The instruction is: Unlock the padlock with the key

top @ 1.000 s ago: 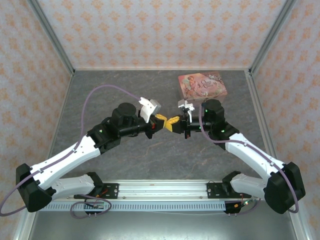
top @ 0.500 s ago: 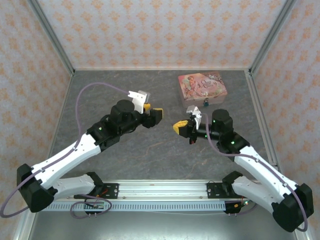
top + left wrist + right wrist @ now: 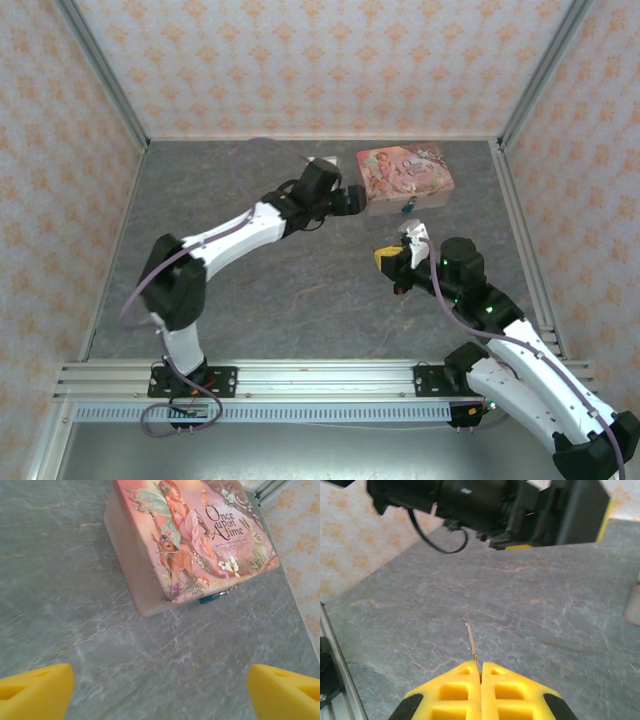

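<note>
The padlock [image 3: 210, 598] is a tiny teal piece hanging at the front edge of the pink illustrated box [image 3: 200, 535]; from above it shows as a small teal speck [image 3: 408, 208]. My left gripper [image 3: 160, 695] is open, its yellow fingertips [image 3: 35, 692] far apart over bare table just short of the box. In the top view the left gripper [image 3: 352, 200] sits at the box's left side. My right gripper [image 3: 481, 672] is shut on the key [image 3: 471, 642], a thin metal sliver sticking out ahead of the pads. The right gripper [image 3: 388, 260] hovers in front of the box.
The pink box [image 3: 405, 178] stands at the back right of the grey marbled table [image 3: 250, 280]. Patterned walls with metal frame posts [image 3: 105, 90] close in three sides. The left arm's dark wrist [image 3: 495, 505] crosses the top of the right wrist view.
The two grippers were together at mid-table. The left gripper has opened and swung back to the pink box. The right gripper has drawn back to the near right, keeping the key.
</note>
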